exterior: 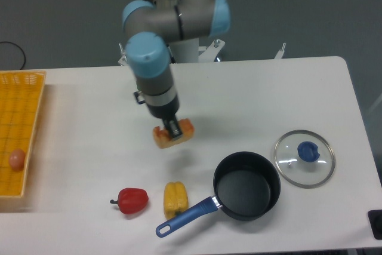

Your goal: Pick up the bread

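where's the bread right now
The bread is clamped in the gripper near the middle of the table, left of centre in the camera view, above the yellow bell pepper and up-left of the black saucepan.
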Available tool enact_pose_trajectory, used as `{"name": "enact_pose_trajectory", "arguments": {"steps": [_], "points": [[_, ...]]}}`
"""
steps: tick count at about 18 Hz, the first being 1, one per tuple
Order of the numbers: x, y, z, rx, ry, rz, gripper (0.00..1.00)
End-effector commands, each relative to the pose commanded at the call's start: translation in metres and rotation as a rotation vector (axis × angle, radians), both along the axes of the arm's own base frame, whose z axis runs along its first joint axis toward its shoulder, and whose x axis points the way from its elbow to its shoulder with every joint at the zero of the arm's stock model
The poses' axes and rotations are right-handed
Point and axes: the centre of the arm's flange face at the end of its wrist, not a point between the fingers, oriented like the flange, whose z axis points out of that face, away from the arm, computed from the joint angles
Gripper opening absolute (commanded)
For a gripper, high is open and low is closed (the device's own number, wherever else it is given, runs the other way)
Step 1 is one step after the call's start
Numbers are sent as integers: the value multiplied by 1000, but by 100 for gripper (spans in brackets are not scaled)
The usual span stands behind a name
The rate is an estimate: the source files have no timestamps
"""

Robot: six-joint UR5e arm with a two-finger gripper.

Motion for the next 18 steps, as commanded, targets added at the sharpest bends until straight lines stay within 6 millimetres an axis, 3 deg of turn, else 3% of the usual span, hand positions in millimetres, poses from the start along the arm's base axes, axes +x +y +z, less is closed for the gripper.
{"name": "enact_pose_trajectory", "arguments": {"steps": [4, 8, 18], "points": [[-48, -21, 13, 42, -3, 17, 44], [-86, -25, 3, 21, -36, 16, 45], [-101, -24, -20, 2, -67, 27, 46]]}}
